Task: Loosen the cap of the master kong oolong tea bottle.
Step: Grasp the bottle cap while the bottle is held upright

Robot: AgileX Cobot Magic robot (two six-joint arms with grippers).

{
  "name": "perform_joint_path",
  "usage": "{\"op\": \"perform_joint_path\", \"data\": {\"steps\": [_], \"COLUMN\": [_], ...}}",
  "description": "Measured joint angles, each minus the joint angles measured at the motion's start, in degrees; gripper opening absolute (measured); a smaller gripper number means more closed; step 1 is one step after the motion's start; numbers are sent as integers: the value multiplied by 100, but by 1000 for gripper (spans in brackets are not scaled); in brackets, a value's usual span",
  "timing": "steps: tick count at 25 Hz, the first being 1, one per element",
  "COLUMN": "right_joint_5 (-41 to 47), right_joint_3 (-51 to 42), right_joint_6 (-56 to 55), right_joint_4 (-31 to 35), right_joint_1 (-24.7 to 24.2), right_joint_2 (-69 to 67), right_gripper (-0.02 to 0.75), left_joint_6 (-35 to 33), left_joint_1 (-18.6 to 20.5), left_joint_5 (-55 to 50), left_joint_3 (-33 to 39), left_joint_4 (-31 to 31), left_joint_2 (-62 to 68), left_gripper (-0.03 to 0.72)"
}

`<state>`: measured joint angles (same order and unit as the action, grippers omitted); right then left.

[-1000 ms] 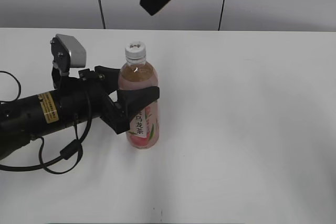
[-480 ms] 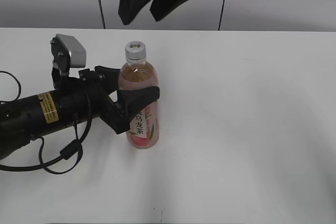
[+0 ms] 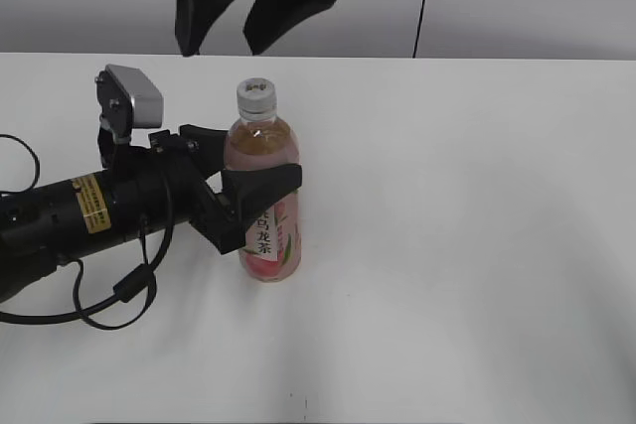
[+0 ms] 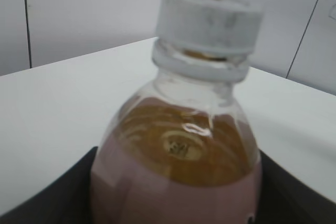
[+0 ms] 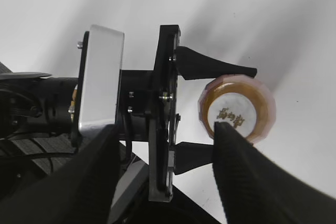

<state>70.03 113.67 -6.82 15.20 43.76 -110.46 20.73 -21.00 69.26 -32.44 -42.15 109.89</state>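
I'm seeing my left arm lying low, reaching in from the left, its left gripper (image 3: 245,184) clamping both black jaws around the bottle (image 3: 263,186) at mid-body. My right gripper (image 3: 235,12) is hanging high above, pointing downward, jaws spread apart and holding nothing, positioned left of the cap (image 3: 255,96).

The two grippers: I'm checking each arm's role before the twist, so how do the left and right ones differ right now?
The left gripper lies level, low over the table, shut on the clear plastic tea bottle with the pink label; the right gripper hangs open above, holding nothing. The left clasps the bottle's body; the right points down, up and left of the small white ribbed screw cap, apart from it. Both are black with two fingers.
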Motion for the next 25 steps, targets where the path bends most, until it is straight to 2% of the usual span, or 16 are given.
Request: {"op": "perform_joint_path", "data": {"steps": [4, 11, 25], "right_joint_5": [0, 0, 0], "right_joint_3": [7, 7, 7], "right_joint_6": [-154, -292, -331], "right_joint_4": [-478, -981, -1192], "right_joint_1": [250, 288, 288], "right_joint_2": [-175, -274, -274], "right_gripper": [425, 425, 425], "left_joint_6": [0, 0, 0], "left_joint_1": [0, 0, 0], "left_joint_5": [0, 0, 1], "left_joint_3": [0, 0, 0], "left_joint_4": [-5, -5, -17], "left_joint_2": [0, 0, 0], "left_gripper": [468, 468, 468]}}
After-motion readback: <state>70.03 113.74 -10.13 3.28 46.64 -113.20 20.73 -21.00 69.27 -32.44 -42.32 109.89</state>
